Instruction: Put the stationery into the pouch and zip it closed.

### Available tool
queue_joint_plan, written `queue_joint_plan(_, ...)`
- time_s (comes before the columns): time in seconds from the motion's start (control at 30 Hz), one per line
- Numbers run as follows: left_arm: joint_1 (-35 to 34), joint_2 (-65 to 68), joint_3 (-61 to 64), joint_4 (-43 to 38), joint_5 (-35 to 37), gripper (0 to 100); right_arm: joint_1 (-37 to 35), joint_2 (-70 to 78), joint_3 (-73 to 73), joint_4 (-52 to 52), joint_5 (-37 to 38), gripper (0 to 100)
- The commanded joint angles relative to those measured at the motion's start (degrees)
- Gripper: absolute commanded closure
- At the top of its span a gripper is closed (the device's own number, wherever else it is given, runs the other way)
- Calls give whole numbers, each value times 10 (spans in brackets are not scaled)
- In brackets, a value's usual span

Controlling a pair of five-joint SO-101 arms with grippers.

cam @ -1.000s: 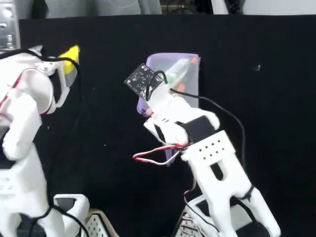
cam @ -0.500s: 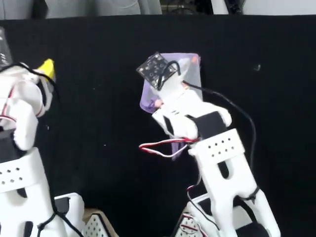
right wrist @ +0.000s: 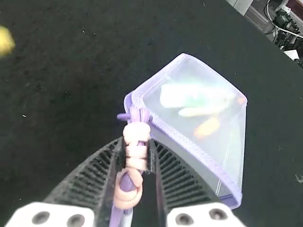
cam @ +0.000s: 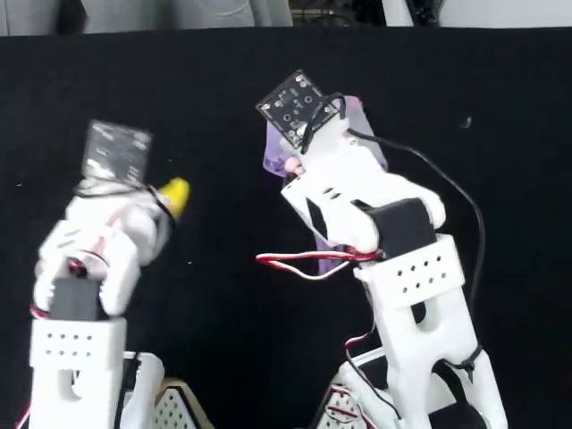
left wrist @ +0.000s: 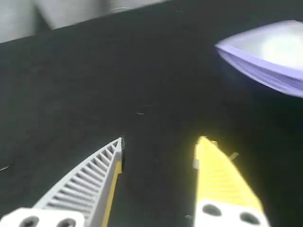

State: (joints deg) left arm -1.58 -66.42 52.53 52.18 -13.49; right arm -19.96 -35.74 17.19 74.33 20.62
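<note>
Right wrist view, purple pouch (right wrist: pixel 221 158) holding stationery (right wrist: pixel 189 97), fingers (right wrist: pixel 92 182) pinching zip cord (right wrist: pixel 136 142)

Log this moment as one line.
left end effector: open, empty | right end effector: shut on zip pull | pouch: stationery inside | zip state: unclear

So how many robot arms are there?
2. The left arm is at the table's left, gripper open. The right arm is at the purple pouch, gripper shut on its zipper pull.
</note>
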Motion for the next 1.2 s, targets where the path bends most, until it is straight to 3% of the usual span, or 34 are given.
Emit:
queue_joint_plan(0.0,88,-78,45,-17,-5,674,6,-5,-39,5,-5,987)
queue_joint_plan(0.2,153,-145,138,-94,-9,675,6,-8,-41,5,-2,987)
queue_joint_plan(0.37,210,-155,188,-121,-94,676,6,-5,-73,33,-1,987)
queue_joint_plan(0.5,211,-156,195,-114,-124,676,7,-4,-93,55,-1,987)
queue_joint_plan(0.67,116,-160,239,-105,-164,676,7,13,-44,86,-1,962)
queue_joint_plan(0.87,-72,-161,298,-109,-191,676,7,57,41,82,-6,782)
queue_joint_plan(1.0,-175,-161,320,-109,-188,676,4,77,90,79,-18,779)
queue_joint_plan(1.17,-233,-161,360,-109,-187,676,4,102,172,12,-35,779)
